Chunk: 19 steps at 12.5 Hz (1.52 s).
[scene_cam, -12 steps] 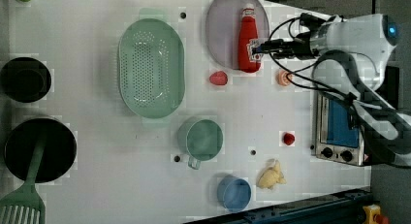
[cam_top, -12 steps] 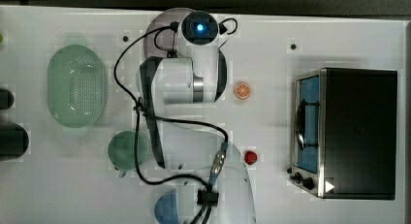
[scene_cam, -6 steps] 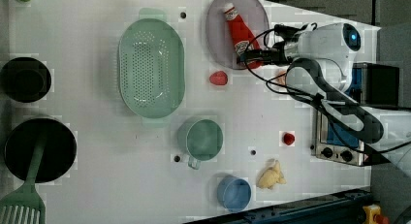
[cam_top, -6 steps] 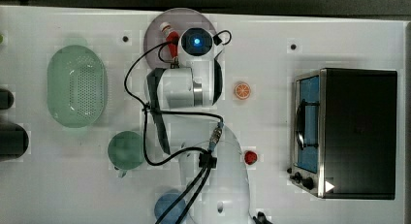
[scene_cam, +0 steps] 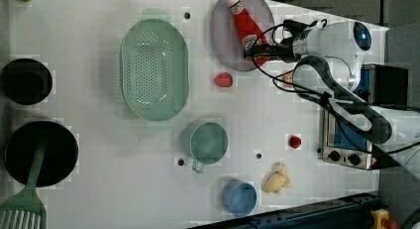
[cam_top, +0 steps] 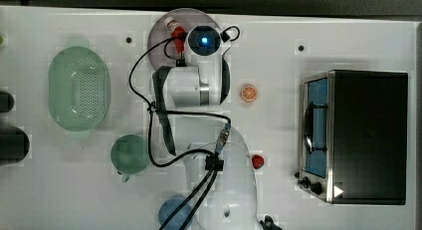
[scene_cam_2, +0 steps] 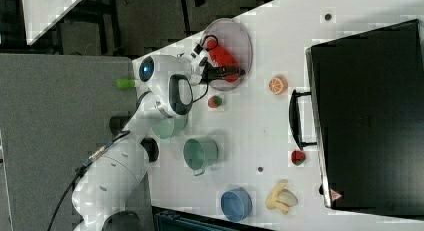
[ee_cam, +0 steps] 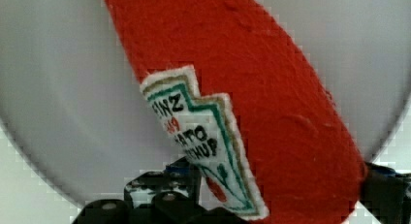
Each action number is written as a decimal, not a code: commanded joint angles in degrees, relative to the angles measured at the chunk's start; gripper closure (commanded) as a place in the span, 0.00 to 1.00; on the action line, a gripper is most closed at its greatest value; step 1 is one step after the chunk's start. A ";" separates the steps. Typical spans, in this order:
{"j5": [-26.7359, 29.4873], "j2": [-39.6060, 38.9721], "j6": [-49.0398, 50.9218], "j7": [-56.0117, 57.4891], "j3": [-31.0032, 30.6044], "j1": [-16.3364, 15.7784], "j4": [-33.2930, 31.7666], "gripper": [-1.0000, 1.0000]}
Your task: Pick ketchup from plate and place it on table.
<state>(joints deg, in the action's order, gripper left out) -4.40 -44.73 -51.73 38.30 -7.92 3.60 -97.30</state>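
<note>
On the white label of the ketchup (ee_cam: 252,103), "TOMATO KETCHUP" and part of a brand name ending "INZ" can be read. The ketchup is lying on the plate (scene_cam: 223,35), its base between the wide-spread jaws of the gripper (scene_cam: 258,52). Compared with one second ago, the bottle is seen tilted and the gripper lowered around it.

The arm (cam_top: 189,85) has glossy white rounded shells with dark grey joint bands. A blue light glows on its round wrist cap. Black cables loop along it, joined by a metal connector. The claw (scene_cam: 260,51) is black.
</note>
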 commanded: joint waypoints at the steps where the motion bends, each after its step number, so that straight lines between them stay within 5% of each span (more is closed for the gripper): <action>1: 0.03 -0.20 -1.54 2.17 -0.42 -0.11 1.74 0.28; 2: 0.04 0.02 -1.50 2.16 -0.48 -0.10 1.88 0.37; 7: 0.45 2.91 -0.24 1.45 -0.45 0.29 3.30 0.37; 13: 2.37 12.21 17.15 -1.40 -0.44 1.91 8.11 0.37; 19: 6.45 24.21 30.96 -5.50 0.14 5.76 5.39 0.37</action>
<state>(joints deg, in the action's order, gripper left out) 2.03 -22.62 -22.65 36.31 -8.09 7.30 -91.59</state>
